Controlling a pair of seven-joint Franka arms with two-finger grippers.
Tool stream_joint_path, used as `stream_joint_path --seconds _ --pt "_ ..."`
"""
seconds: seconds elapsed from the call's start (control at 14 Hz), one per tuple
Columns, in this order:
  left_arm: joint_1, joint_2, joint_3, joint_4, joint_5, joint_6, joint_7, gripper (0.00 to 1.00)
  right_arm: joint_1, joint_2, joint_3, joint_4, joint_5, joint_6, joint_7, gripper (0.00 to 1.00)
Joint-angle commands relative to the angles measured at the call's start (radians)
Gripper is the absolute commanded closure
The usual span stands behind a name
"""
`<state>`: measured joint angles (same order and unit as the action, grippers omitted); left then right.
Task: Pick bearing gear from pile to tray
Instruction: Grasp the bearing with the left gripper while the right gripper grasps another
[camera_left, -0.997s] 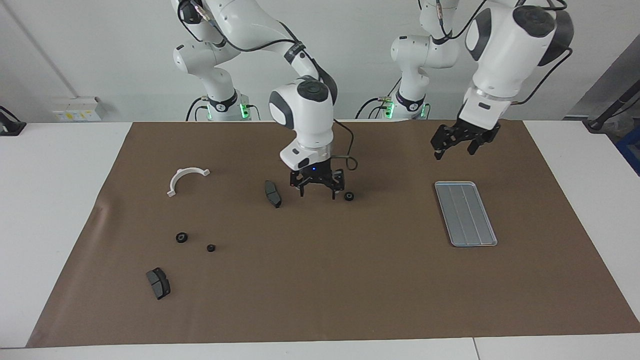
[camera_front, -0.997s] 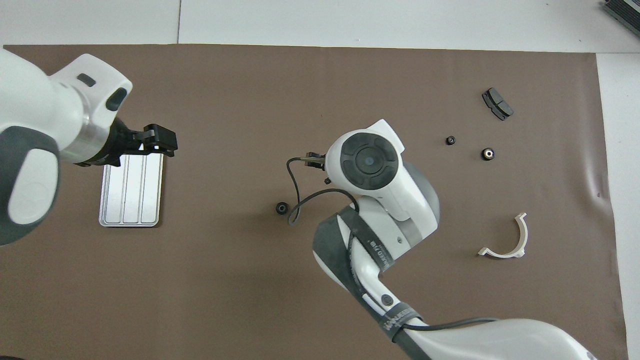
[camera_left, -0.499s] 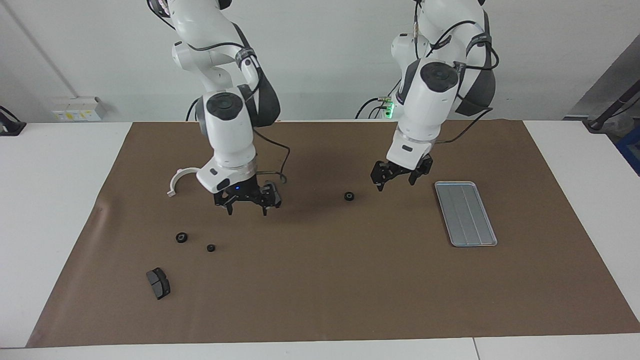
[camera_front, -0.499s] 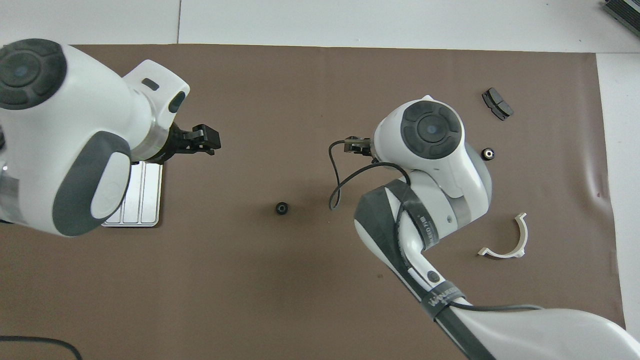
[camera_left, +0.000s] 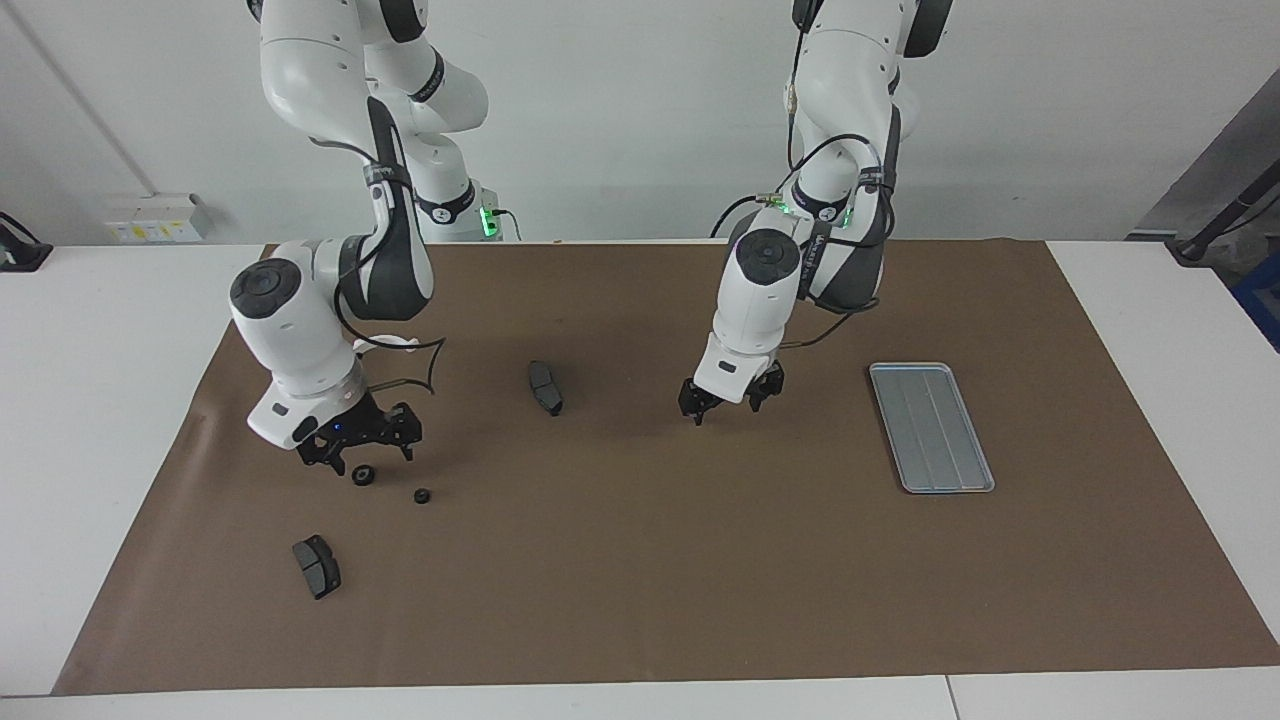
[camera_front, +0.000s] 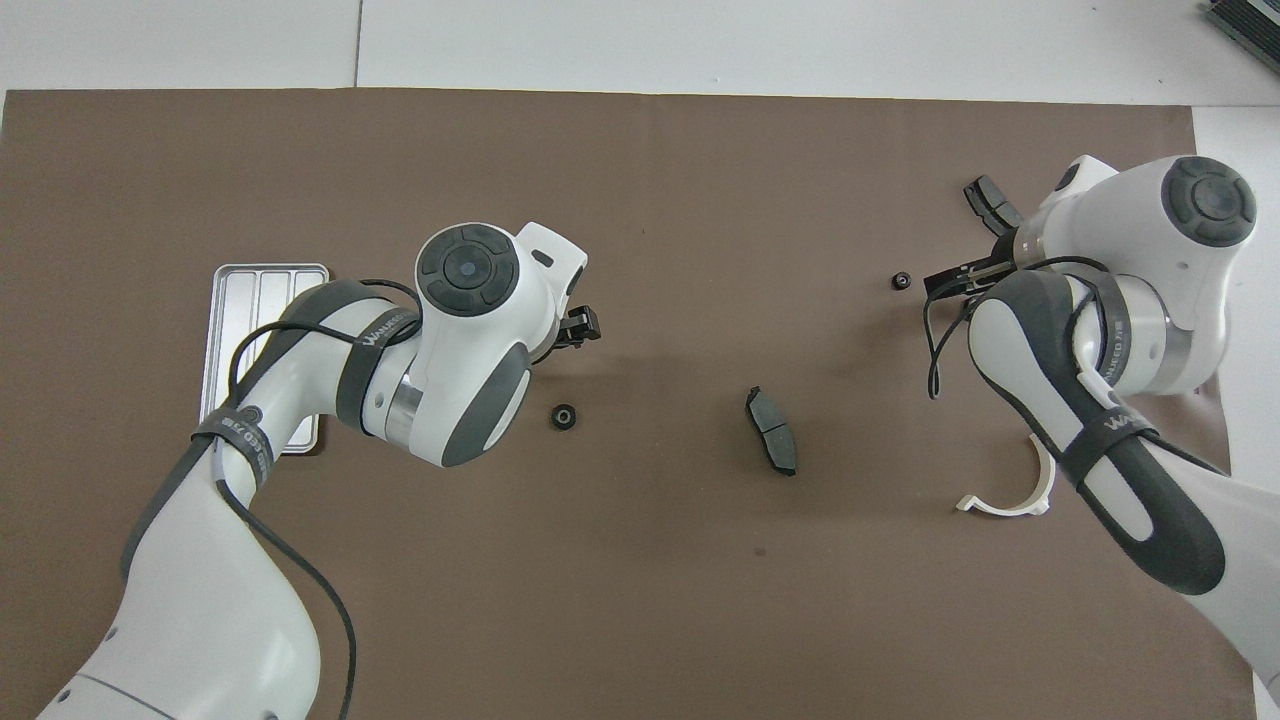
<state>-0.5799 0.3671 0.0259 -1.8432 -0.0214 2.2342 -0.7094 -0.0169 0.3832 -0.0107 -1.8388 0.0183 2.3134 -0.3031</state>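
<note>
Brown mat (camera_left: 640, 560) on the table is the landmark. Left gripper (camera_left: 727, 402) hangs low over the mat's middle, fingers spread, holding nothing; a small black round bearing (camera_front: 564, 417) sits on the mat under it, hidden by the gripper in the facing view. Right gripper (camera_left: 358, 452) is low over the mat toward the right arm's end, fingers also apart and empty, just above another black bearing (camera_left: 364, 475). A smaller black round piece (camera_left: 422, 495) lies close beside that one. One dark grey brake pad (camera_left: 545, 387) rests mid-mat; a second brake pad (camera_left: 316, 566) lies near the mat's corner at the right arm's end. White half-ring bracket (camera_front: 1015, 495) is partly covered by the right arm. Silver grooved tray (camera_left: 931, 427) sits on the mat toward the left arm's end, nothing in it.
</note>
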Motion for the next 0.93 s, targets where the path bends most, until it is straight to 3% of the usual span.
stream_joint_path --seconds 0.0,0.28,0.5,0.71,0.85 --pt "-0.046 -0.069 0.017 -0.117 0.011 0.056 -0.064 0.0 -0.057 0.036 0.017 -0.007 0.063 0.034 -0.144 0.0" --pt "-0.064 -0.083 0.014 -0.156 0.011 0.064 -0.093 0.0 -0.055 0.017 0.015 -0.071 0.101 0.035 -0.198 0.0" --pt "-0.07 -0.089 0.014 -0.189 0.011 0.12 -0.114 0.14 -0.055 0.011 0.012 -0.094 0.101 0.043 -0.261 0.02" --pt "-0.077 -0.092 0.012 -0.217 0.011 0.165 -0.117 0.23 -0.055 0.011 0.012 -0.096 0.1 0.05 -0.28 0.24" --pt "-0.081 -0.091 0.012 -0.225 0.011 0.174 -0.125 0.28 -0.054 0.011 0.012 -0.102 0.1 0.096 -0.274 0.31"
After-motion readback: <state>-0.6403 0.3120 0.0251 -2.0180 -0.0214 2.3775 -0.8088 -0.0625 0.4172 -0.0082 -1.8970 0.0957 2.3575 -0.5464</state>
